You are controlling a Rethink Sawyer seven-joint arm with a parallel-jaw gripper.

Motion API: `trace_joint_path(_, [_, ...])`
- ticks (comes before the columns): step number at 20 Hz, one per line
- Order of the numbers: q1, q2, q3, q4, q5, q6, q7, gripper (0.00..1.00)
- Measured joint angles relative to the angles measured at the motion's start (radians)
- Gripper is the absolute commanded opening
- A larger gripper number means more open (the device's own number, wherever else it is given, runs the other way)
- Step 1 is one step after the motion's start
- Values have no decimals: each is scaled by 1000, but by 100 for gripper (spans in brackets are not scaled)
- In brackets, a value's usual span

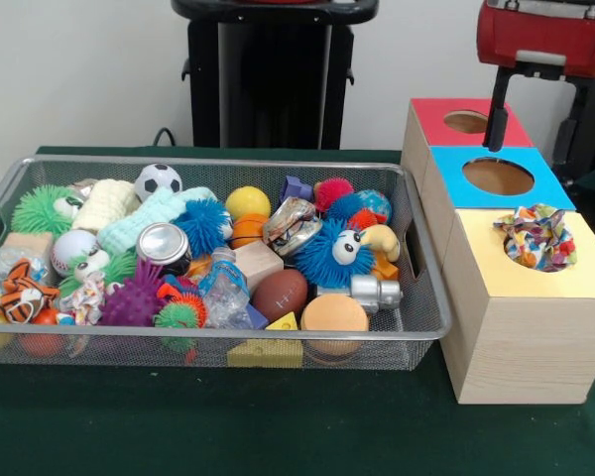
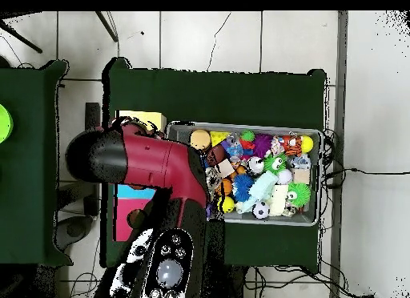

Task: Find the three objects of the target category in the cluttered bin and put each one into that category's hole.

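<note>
A wire mesh bin (image 1: 421,297) sits on a green table (image 1: 278,426), heaped with toys: a soccer ball (image 1: 158,180), a blue fuzzy creature with googly eyes (image 1: 332,253), a small football (image 1: 280,294) and a silver can (image 1: 164,246). Beside the bin stands a wooden box with a red-topped hole (image 1: 466,122), a blue-topped hole (image 1: 498,177) and a yellow-topped hole. A crumpled multicoloured cloth (image 1: 535,236) sits in the yellow hole. The gripper (image 1: 496,134) hangs as one dark finger between the red and blue holes; its jaws are spread wide.

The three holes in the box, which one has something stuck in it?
The yellow hole, nearest the camera: a crumpled multicoloured cloth sits in it. The blue hole and red hole are open.
</note>
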Motion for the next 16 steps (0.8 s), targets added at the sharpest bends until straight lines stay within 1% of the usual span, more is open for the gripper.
trace_joint_path(12, [5,0,8,0,-8,-4,0,100])
trace_joint_path(13, [11,0,8,0,-8,-4,0,0])
trace_joint_path(16, [16,0,8,0,-8,-4,0,0])
